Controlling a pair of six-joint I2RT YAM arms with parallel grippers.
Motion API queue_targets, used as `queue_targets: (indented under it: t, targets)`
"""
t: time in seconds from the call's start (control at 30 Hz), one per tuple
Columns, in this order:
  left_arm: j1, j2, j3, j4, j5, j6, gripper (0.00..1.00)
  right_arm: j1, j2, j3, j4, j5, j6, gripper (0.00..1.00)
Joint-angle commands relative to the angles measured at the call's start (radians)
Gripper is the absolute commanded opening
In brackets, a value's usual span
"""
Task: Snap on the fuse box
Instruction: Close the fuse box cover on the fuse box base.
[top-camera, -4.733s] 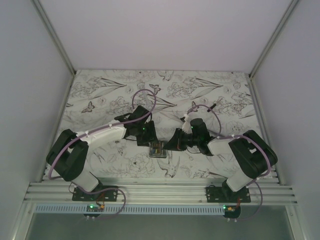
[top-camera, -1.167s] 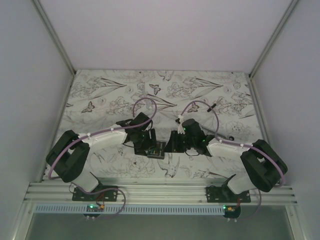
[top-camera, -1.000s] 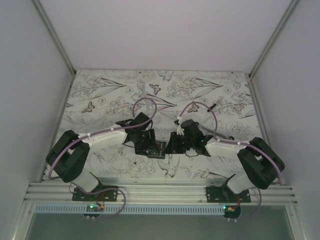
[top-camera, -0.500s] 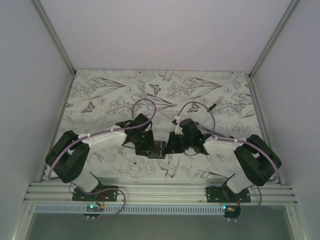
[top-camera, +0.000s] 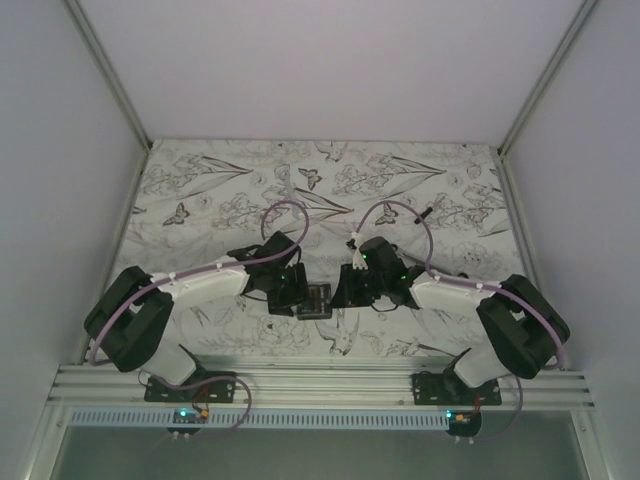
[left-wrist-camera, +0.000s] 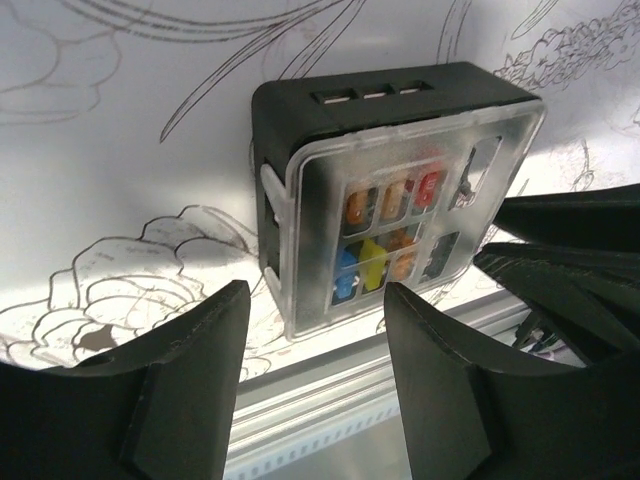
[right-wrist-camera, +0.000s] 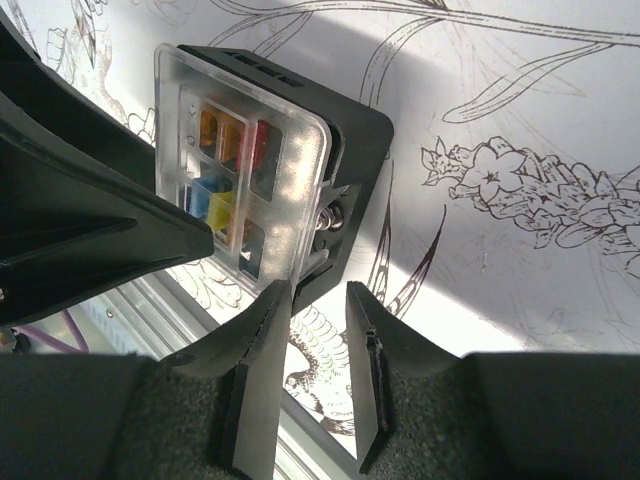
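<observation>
Two grippers face the fuse box (left-wrist-camera: 370, 85). The left gripper (left-wrist-camera: 315, 300) is wide, with the box just ahead. The right gripper (right-wrist-camera: 318, 295) is narrow, apparently empty, at its corner. Likely next: press the clear cover (left-wrist-camera: 400, 220) until latched.

A table cover (top-camera: 200, 180) printed with line-drawn flowers and butterflies lies between plain pale walls (top-camera: 60, 150), a ribbed metal rail (top-camera: 320, 385) at its near edge and a short black stick (top-camera: 427, 213) toward its far right.

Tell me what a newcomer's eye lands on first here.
The fuse box, black with a clear cover over orange, red, yellow and blue fuses, dominates both wrist views. From above, the left gripper and right gripper flank it near the table's front middle, on a flower-printed tablecloth.
</observation>
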Motion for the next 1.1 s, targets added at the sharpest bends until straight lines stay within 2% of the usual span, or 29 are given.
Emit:
queue_targets:
  t: [0.0,0.53,1.07]
  targets:
    - [-0.008,-0.050,-0.024,-0.050,-0.029,0.006,0.59,0.009,-0.044,0.026,-0.025,0.028,-0.021,0.35]
    - [-0.009,0.031,0.069,-0.062,-0.047,0.032,0.53,0.010,-0.008,-0.004,0.067,-0.005,0.029,0.45]
    - [-0.032,0.071,0.077,-0.027,-0.010,0.010,0.48,0.030,0.024,-0.010,0.132,-0.048,0.061,0.45]
